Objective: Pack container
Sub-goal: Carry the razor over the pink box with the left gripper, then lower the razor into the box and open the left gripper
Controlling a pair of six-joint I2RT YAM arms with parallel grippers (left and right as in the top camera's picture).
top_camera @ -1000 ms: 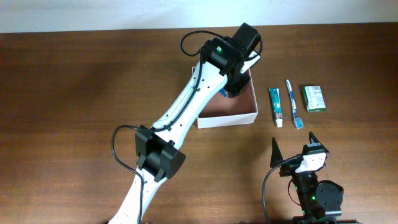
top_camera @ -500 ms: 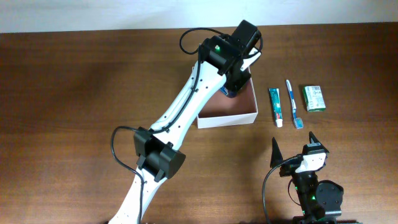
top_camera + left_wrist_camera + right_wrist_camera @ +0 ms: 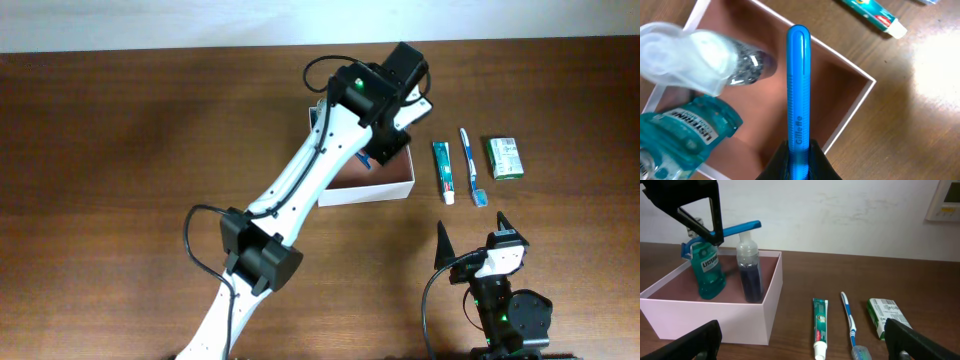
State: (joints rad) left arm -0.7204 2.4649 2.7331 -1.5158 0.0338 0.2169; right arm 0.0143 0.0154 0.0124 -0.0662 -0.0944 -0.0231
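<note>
Left gripper (image 3: 798,152) is clamping one blue razor (image 3: 798,85) and holding it above the container (image 3: 715,317). The container is sitting mid-way along the table (image 3: 120,150), just left of the loose items. Two bottles are standing inside it: one teal mouthwash bottle (image 3: 707,272) and one clear bottle with dark liquid (image 3: 751,277). One toothpaste tube (image 3: 819,327), one toothbrush (image 3: 849,317) and one green packet (image 3: 884,315) are lying outside. Right gripper (image 3: 472,228) is showing jaws spread wide, empty.

Square open-topped container (image 3: 715,320), thin white walls, reddish-brown inside, upright, resting flat
</note>
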